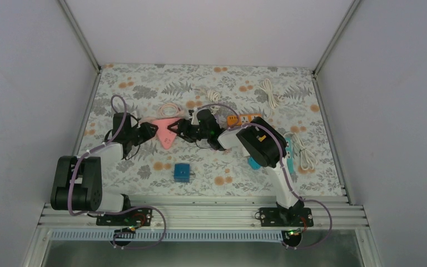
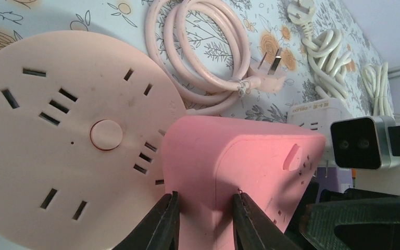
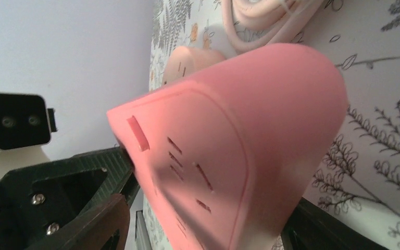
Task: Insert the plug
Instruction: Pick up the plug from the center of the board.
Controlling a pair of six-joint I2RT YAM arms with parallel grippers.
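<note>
One pink wedge socket block [image 1: 167,133] sat mid-table between two grippers, left gripper [image 2: 207,221] clamped on its corner, right gripper [image 1: 180,131] straddled its other end, grip unclear, one pink plug [image 2: 268,73] lay unplugged beside its coiled cord [image 2: 198,47], one round socket disc [image 2: 57,130], three white cord bundles [image 1: 269,92], one blue box [image 1: 182,172].

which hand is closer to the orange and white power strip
Right. The right hand is at the end of the pink socket block that faces the orange and white power strip. The left hand clamps the block's opposite end, farther away.
</note>
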